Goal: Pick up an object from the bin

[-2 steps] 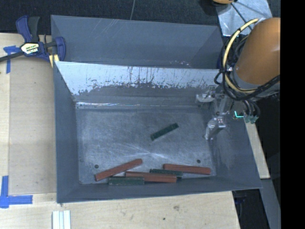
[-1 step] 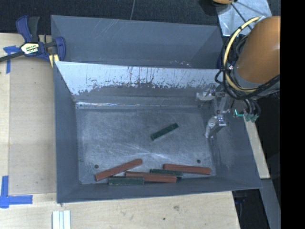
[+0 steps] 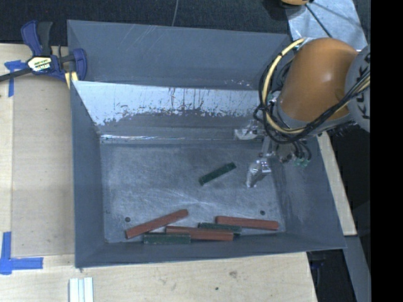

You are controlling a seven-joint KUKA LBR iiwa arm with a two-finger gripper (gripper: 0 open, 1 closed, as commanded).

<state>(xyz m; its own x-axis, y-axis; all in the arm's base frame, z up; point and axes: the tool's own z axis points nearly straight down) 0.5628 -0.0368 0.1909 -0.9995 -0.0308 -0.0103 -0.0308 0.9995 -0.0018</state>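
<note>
bin (image 3: 88,168) | near wall: red-brown sticks (image 3: 156,224) and dark green ones in a loose row | mid-floor: lone dark green bar (image 3: 217,173), lying tilted | gripper (image 3: 257,172) low, just right of bar, apart from it; open or closed: cannot tell | step: likely approach | next: shift left over bar, align across it, descend

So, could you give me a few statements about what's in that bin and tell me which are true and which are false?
A dark green stick lies alone in the middle of the bin. True.
The reddish-brown sticks lie against the far wall. False: they lie along the near wall.
The arm reaches in from the left. False: it comes from the right.
Green sticks lie among the brown ones. True.
</note>
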